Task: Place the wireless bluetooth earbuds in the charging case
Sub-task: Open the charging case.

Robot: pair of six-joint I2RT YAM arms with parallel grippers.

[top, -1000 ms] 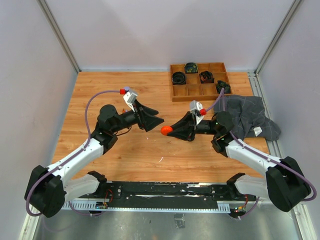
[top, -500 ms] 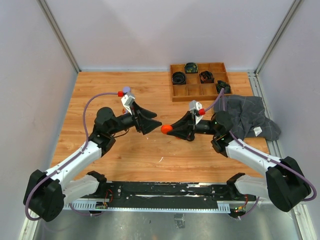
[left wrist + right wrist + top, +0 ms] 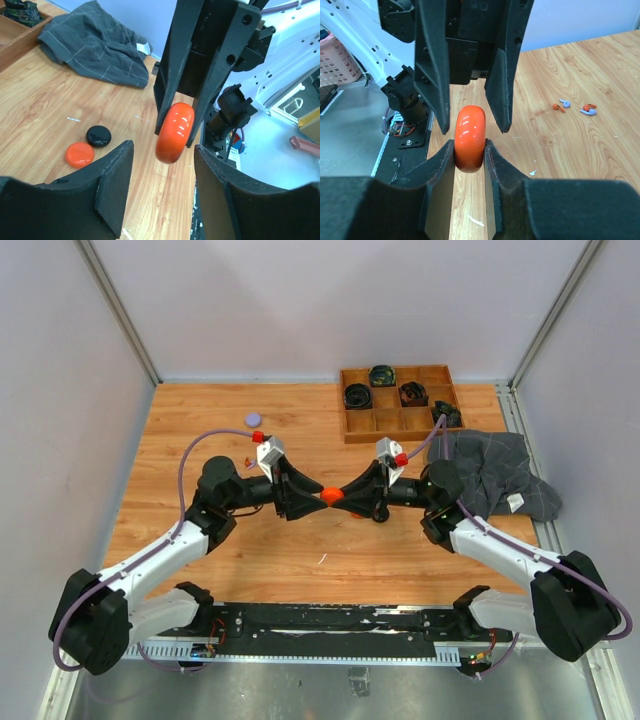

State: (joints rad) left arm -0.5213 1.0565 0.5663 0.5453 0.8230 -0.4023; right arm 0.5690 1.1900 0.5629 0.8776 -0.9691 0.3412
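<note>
The wooden tray [image 3: 386,421] sits far back and to the right of the orange charging case [image 3: 470,127]. It holds four dark bundles, each in its own box. The other boxes I can see into have nothing in them.

There is one orange charging case, and it is up in the air over the middle of the table [image 3: 300,555]. The right claw [image 3: 470,150] is squeezed tight on it from both sides. The left claw [image 3: 162,152] is spread apart, with one finger on each side of the case and a gap showing on at least one side.

The wireless bluetooth earbuds [image 3: 559,105] lie on the wood well apart from the case. I count four tiny bits, two orange and two lilac, in two little pairs.

One orange disc [image 3: 79,154] and one black disc [image 3: 98,135] lie just beside each other below the case. One lilac disc [image 3: 253,420] lies back and left of it. One grey cloth [image 3: 495,475] is bunched up to its right.

The left arm [image 3: 160,545] and the right arm [image 3: 500,550] both reach in high and flat, and they meet tip to tip at the case.
</note>
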